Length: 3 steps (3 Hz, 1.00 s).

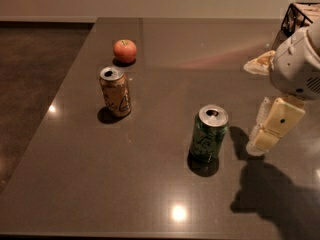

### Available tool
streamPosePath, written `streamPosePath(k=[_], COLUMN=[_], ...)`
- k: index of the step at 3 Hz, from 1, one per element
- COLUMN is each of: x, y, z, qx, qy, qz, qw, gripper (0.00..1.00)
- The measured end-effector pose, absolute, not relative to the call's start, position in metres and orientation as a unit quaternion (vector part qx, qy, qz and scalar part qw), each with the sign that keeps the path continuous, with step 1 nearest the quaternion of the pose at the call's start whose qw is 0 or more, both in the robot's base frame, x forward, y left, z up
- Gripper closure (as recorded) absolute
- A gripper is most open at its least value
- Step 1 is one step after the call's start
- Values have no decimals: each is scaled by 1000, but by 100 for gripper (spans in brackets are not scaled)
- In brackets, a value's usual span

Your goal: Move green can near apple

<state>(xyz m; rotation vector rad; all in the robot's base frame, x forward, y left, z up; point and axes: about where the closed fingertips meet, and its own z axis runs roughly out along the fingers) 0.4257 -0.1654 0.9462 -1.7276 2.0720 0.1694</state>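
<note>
On the left half of the dark, glossy tabletop (pixel 150 194) the orange-gold can (pixel 115 91) stands upright, and the apple (pixel 125 50) sits just behind it toward the far edge, near it but not touching. The green can (pixel 209 133) is well apart from both, upright near the middle of the table, its silver top showing a dark opening. Just to its right the gripper (pixel 262 141) hangs well above the table, clear of the can. It has hold of nothing, and it is fully open.

The first risk is the grasp itself. The surface looks slick and the can is thin-walled, so an off-centre approach from the right would likely shove it leftward or tip it rather than capture it, and a hard squeeze could dent it. Whether it holds any liquid is hidden, so a tilt might spill.

The second risk is the route. The orange-gold can stands roughly between the green can and the apple, and a low carry straight across would probably clip it — possibly knocking it into the fruit.

The last is the set-down. The apple is round and free to roll, so a nudge on arrival could send it off toward the near left edge — undoing the "near".
</note>
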Motion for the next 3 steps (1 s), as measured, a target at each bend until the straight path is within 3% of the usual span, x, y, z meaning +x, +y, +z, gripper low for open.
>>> streamPosePath(k=[3], x=[417], y=[-118], z=[917], qx=[-625], qy=[723], qz=[139], qw=[259], gripper=[0])
